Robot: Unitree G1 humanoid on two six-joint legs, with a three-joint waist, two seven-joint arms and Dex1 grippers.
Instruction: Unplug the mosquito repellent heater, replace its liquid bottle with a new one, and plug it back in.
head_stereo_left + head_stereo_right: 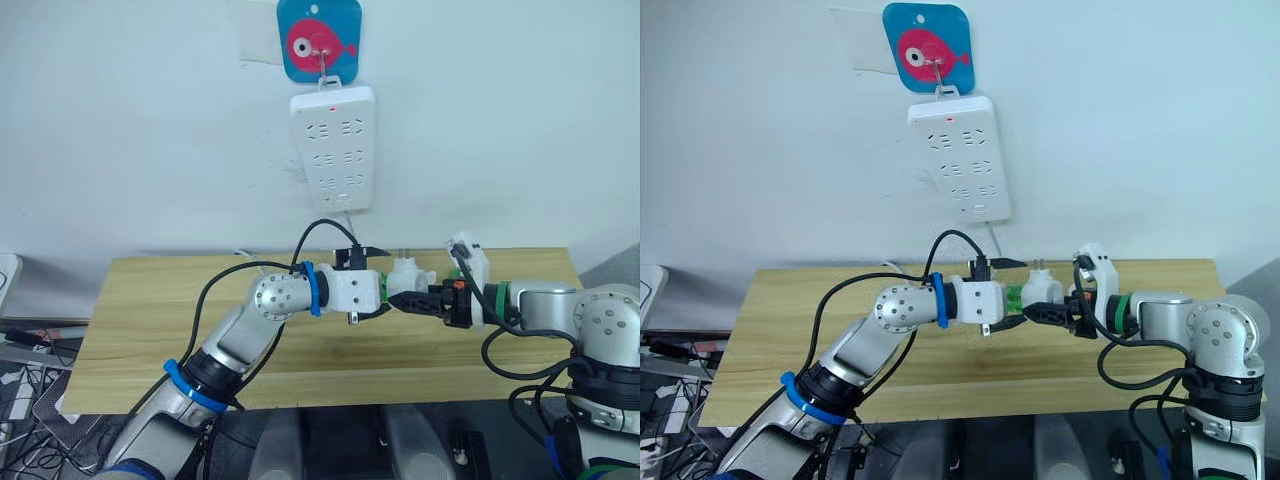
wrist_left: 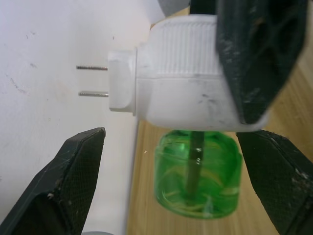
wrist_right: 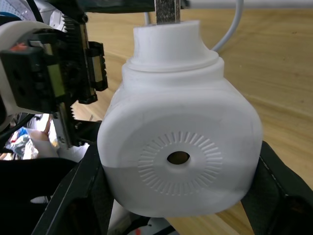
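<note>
Right gripper [image 1: 1040,311]: pinches the small white rounded plastic heater [image 1: 1044,290], steadying it mid-air.
Left gripper [image 2: 171,181]: fingers spread around the translucent green wick bottle [image 2: 198,174], ready to unscrew.

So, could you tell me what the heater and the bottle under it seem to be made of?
The mosquito repellent heater looks like matte white moulded plastic, with ribbed ridges and scuffs. Its liquid bottle seems translucent glossy green plastic, possibly glass; the wick shows through it.

left arm: reaches in from the left, forearm level, wrist pointing right
left gripper [image 1: 1012,306]: jaws spread apart, gripping nothing
right arm: elbow bent, forearm pointing left
right gripper [image 1: 402,299]: jaws clamped on the small white rounded plastic heater [image 3: 178,147]
</note>
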